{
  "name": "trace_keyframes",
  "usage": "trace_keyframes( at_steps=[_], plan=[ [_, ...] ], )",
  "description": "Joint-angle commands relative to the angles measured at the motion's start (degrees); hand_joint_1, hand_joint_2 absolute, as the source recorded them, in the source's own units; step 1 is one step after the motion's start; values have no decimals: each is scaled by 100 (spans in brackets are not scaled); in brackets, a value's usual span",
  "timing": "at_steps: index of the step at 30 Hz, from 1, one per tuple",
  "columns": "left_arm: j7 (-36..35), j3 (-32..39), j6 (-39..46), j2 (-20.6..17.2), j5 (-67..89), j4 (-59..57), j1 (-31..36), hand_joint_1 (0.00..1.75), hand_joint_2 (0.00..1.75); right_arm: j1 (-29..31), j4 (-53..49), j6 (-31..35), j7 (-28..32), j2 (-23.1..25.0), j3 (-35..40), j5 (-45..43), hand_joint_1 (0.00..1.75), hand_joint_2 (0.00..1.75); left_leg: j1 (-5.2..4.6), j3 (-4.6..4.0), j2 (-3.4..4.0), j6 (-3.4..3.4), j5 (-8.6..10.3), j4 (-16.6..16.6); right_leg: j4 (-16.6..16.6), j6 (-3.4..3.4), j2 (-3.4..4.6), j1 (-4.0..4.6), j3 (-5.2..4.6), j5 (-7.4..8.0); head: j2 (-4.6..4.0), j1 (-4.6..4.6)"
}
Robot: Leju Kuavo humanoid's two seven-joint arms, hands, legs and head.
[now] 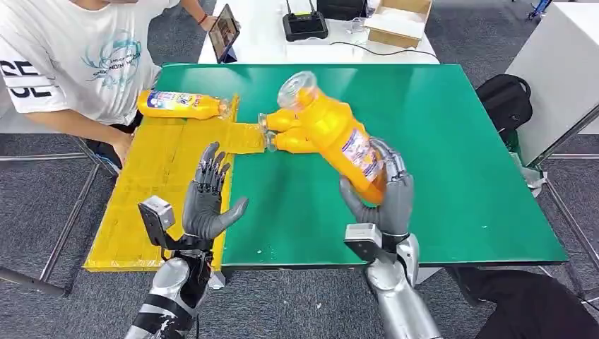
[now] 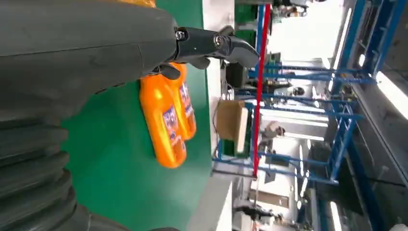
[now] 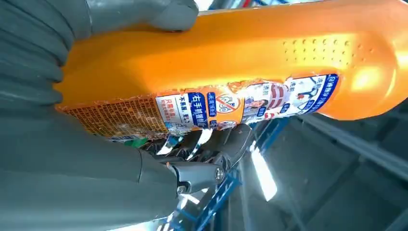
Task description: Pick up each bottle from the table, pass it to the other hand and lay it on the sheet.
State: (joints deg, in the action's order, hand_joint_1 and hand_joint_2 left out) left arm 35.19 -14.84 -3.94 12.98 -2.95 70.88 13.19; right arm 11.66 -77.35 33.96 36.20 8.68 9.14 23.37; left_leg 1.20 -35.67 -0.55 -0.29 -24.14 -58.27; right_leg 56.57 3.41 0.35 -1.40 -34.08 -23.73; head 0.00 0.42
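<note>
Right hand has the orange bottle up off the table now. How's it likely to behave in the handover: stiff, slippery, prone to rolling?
The orange bottle looks like rigid moulded plastic, so it should probably keep its shape in the right hand. Its glossy surface and peeling label may be slippery. The rounded body could roll once laid on the yellow sheet; the open left hand waits nearby.

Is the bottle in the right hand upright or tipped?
Tipped: the bottle leans, cap end up and toward the left, base gripped in the right hand.

Left hand (image 1: 209, 201) spread, right hand (image 1: 385, 198) gripping.
</note>
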Motion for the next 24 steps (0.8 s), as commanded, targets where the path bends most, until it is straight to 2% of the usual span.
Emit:
trace_keyframes(
  at_steps=[1,4,15,24],
  plan=[
    [-161,-420,-432,-103,-196,-312,328,0,175,539,1779,-197,116,208,562,232,175,175,2,16,12,3,-3,4,-5,-11,8,5,12,0,0,2],
    [-176,-445,-494,-71,-240,-415,384,0,175,635,2076,-169,112,283,797,414,175,175,3,19,20,4,-5,5,-5,-13,14,6,13,0,0,0],
    [-176,-445,-494,-71,-240,-415,384,0,175,635,2076,-169,112,283,797,414,175,175,2,20,9,6,-5,5,-5,-15,1,6,18,-3,0,0],
    [-215,-529,-691,-13,-325,-557,475,0,175,773,2580,-110,20,415,1268,778,175,175,4,31,16,8,-9,6,-7,-22,6,9,26,-5,0,2]
  ],
)
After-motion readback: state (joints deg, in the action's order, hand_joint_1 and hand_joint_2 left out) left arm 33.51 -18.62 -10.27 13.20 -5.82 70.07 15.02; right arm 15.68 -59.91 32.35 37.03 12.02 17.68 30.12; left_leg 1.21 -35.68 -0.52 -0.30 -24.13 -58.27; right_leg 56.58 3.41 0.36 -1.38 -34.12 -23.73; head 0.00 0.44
